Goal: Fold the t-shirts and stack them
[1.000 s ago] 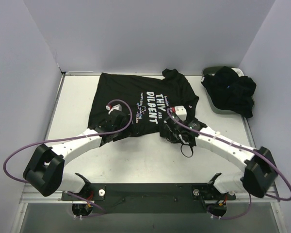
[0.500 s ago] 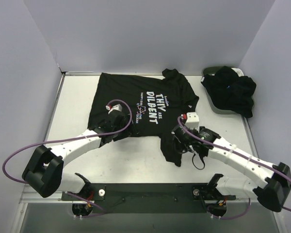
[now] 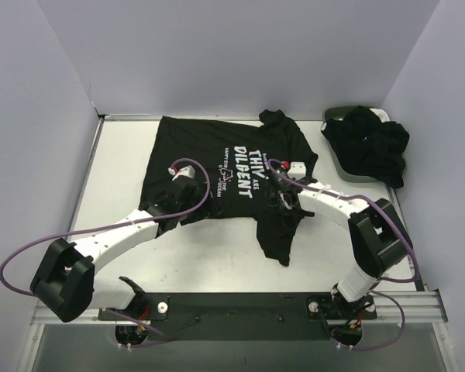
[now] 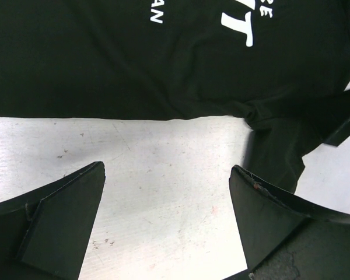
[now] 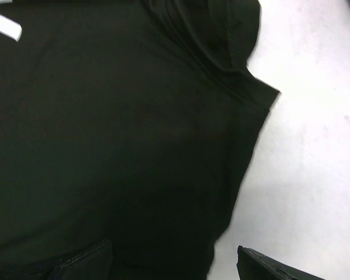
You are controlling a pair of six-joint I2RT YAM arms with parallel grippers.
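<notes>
A black t-shirt with white lettering (image 3: 217,159) lies spread on the table, its near right part drawn out into a crumpled tail (image 3: 275,232). More black t-shirts (image 3: 370,145) are heaped on the basket at the right. My left gripper (image 3: 168,211) is open at the shirt's near hem; in the left wrist view its gripper (image 4: 166,195) frames bare table, with the hem (image 4: 163,111) just beyond the tips. My right gripper (image 3: 282,204) is open over the shirt's right side; in the right wrist view the gripper (image 5: 175,265) hangs above black cloth (image 5: 134,146), holding nothing.
A dark oval basket (image 3: 337,116) sits at the back right corner under the heap. Grey walls close in the table on the left, back and right. The right arm's elbow (image 3: 376,232) is folded close to the right edge. Bare table (image 3: 209,248) lies between the shirt and the arm bases.
The right gripper pulled the shirt's right part toward the near edge, opened and let it go, then moved back up over the shirt. The left gripper stayed open in place.
</notes>
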